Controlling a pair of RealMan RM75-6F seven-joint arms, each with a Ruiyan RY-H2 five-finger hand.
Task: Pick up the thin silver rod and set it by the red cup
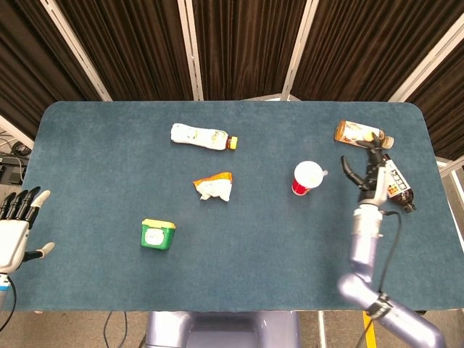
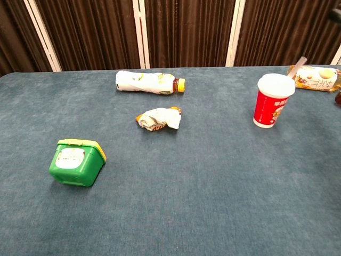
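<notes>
The red cup (image 1: 305,178) with a white lid stands right of the table's middle; the chest view shows the cup (image 2: 272,101) too. The thin silver rod (image 2: 298,65) pokes out up and to the right from the cup's lid. From above only a short end of the rod (image 1: 323,172) shows, right at the cup's rim. My right hand (image 1: 369,178) hovers to the right of the cup with its fingers spread, holding nothing and apart from the rod. My left hand (image 1: 17,221) is open off the table's left edge.
A white bottle (image 1: 204,136) lies at the back left, with a crumpled wrapper (image 1: 214,187) and a green lidded box (image 1: 158,234) nearer the front. An amber bottle (image 1: 359,133) and a dark bottle (image 1: 397,183) lie right of the cup, beside my right hand.
</notes>
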